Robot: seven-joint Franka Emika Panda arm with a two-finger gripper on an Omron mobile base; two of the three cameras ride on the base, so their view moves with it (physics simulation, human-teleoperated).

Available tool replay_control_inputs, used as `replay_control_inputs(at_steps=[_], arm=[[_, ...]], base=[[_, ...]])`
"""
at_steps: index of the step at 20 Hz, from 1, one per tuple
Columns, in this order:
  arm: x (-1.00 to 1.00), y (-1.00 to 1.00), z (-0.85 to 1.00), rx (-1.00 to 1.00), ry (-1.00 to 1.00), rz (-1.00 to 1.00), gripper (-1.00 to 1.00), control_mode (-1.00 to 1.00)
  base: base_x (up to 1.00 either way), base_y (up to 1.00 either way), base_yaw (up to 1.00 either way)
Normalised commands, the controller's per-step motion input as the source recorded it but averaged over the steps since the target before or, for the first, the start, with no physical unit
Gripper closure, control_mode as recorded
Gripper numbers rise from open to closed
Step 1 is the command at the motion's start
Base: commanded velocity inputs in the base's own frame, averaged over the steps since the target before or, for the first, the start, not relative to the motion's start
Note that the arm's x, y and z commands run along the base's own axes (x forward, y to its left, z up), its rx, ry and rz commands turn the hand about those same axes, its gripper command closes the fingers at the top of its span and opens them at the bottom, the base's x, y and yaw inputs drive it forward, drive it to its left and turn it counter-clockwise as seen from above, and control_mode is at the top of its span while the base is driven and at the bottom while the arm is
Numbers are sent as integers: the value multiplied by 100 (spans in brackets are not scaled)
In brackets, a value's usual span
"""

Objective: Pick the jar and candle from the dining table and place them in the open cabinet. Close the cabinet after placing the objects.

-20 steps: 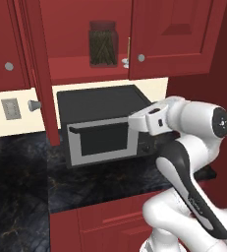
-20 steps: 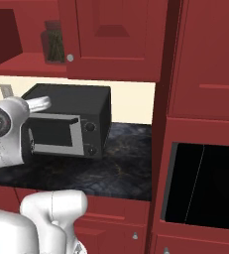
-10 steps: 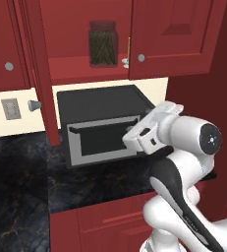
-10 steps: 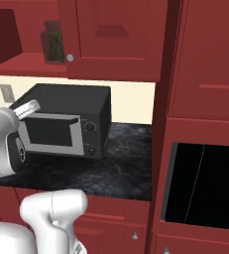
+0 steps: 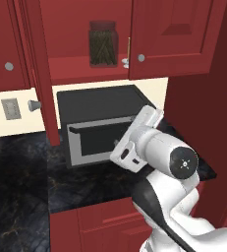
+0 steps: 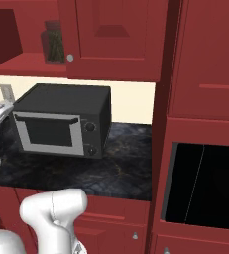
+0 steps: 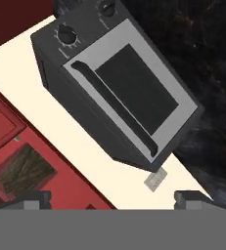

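- Standing open above the counter, the cabinet is the biggest task piece in the left base view: its door is swung out toward the camera and the red inner shelf is exposed.
- The microwave, a dark box with a grey door, sits on the black marbled counter right under that shelf; the hand view looks at it rolled, with its two dials toward the top.
- To the right, the right base view shows a tall red unit with a black oven window.
- The arm is folded low in front of the microwave, with its wrist pointing toward the appliance.
- The gripper carries nothing: its two dark tips stand wide apart at the bottom of the hand view with bare wall between them.
- The jar is upright on the shelf, near the shut right-hand door; it also shows in the right base view at.
- So the jar half of the job looks done. The dining table is not to be found here, but the candle shows on the shelf right of the jar, so I judge the candle is already placed, and the cabinet door is not yet shut.
- A wall socket sits small on the cream wall left of the door.
- Likely obstacles: the swung-out door beside the arm, and the microwave top close below the shelf.
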Motion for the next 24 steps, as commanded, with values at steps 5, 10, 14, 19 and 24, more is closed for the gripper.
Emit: replay_control_inputs(at_steps=[5,10,14,19,24], arm=[[-20,37,-8,-26,-8,0,-100,-100],[-14,36,-4,-22,-5,0,-100,-100],[-16,43,0,-23,-6,0,-100,-100],[0,20,-1,-7,0,0,-100,-100],[0,17,0,-7,0,0,-100,-100]], base=[[0,0,0],[0,0,0],[0,0,0],[0,0,0],[0,0,0]])
